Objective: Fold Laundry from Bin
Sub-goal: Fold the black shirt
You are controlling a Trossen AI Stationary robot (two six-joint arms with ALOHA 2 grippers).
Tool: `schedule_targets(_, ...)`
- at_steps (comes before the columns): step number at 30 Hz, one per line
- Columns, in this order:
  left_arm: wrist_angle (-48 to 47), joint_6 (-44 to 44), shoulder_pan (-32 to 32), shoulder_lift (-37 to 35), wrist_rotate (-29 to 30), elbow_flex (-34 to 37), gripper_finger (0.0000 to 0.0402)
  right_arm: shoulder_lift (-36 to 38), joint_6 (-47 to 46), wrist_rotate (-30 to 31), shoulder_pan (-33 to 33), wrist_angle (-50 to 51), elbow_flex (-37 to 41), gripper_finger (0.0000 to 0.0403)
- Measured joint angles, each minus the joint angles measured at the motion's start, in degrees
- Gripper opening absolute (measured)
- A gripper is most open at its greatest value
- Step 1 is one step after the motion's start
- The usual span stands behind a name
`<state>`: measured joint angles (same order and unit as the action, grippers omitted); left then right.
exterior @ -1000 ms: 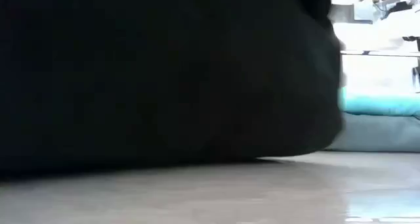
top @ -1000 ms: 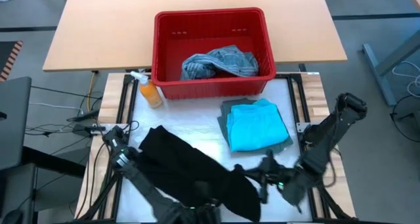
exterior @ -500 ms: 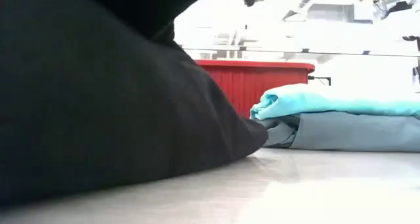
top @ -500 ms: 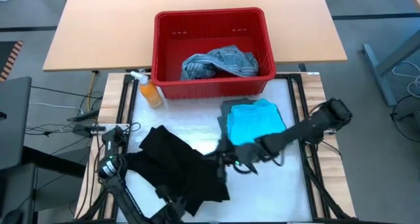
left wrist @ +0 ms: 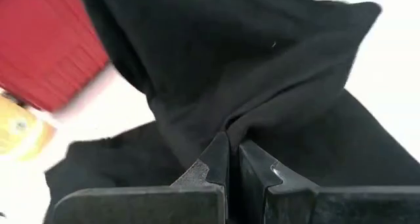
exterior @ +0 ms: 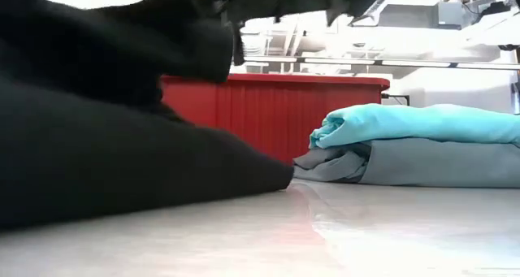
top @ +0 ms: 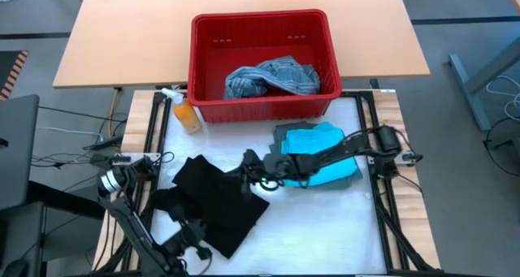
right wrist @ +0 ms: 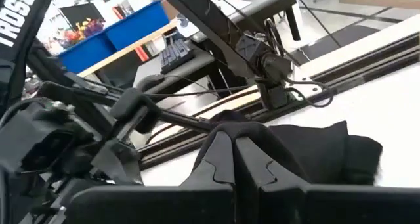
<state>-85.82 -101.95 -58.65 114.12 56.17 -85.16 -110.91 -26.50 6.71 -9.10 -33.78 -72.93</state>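
Note:
The black garment lies rumpled on the white table top, left of centre. My right gripper is shut on its far right edge, reaching in over the folded turquoise garment that lies on the grey-green one. My left gripper is shut on the black garment's near edge. The red bin stands at the far side with the mottled blue-grey garment lying in it. In the low view the black garment fills the left, with a raised part under my right gripper. My left gripper pinches a bunched fold at the black garment's near edge between its two fingers. The fingers come from the near side, slanting down. The cloth rises out of the fingertips and spreads away onto the table. My right gripper pinches a raised bit of the black garment's far right edge between its two fingers. The fingers lie level and point toward the table's left. That part is lifted; the cloth hangs from it down to the rest on the table.
An orange spray bottle stands at the bin's near left corner. The folded stack sits right of centre under my right arm. Bare white table lies at the near right. Black frame rails edge the table.
My right gripper has swept from the near right toward the table's left and far edge, carrying the black garment's edge with it. My left gripper has gone left along the near edge. The garment has been drawn together to the left, off the table's near right.

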Motion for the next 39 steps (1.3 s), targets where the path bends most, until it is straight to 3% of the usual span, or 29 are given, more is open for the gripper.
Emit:
schedule_targets(6, 9.7, -3.7, -1.3, -5.0, -2.7, 11.9, 0.0, -8.8, 0.1, -3.9, 4.0, 0.0, -9.6, 0.0018)
schedule_targets(11, 6.5, -8.6, -2.8, -5.2, -6.3, 13.4, 0.0, -14.7, -0.1, -8.5, 7.1, 0.5, -18.3, 0.0018)
schedule_targets(16, 2.9, -12.9, -3.8, -5.2, -12.1, 13.5, 0.0, -20.8, -3.3, -8.7, 8.8, 2.2, -26.9, 0.0024)
schedule_targets(24, 12.6, -16.6, -3.8, -5.1, -17.7, 20.8, 0.0002, -29.0, -4.7, -10.0, 8.9, 12.3, -38.9, 0.0046)
schedule_targets(29, 16.6, -17.7, -3.9, -5.1, -18.3, 23.9, 0.0001, -28.7, 1.0, -11.4, 9.7, 21.6, -41.2, 0.0092)
schedule_targets(36, 17.9, -17.6, -3.9, -5.0, -18.4, 24.5, 0.0, -25.5, 8.7, -11.9, 11.2, 35.1, -42.8, 0.0211)
schedule_targets(39, 17.9, -17.8, -3.9, -5.0, -18.4, 24.5, 0.0, -22.5, 11.6, -11.9, 11.8, 46.5, -43.2, 0.0248)
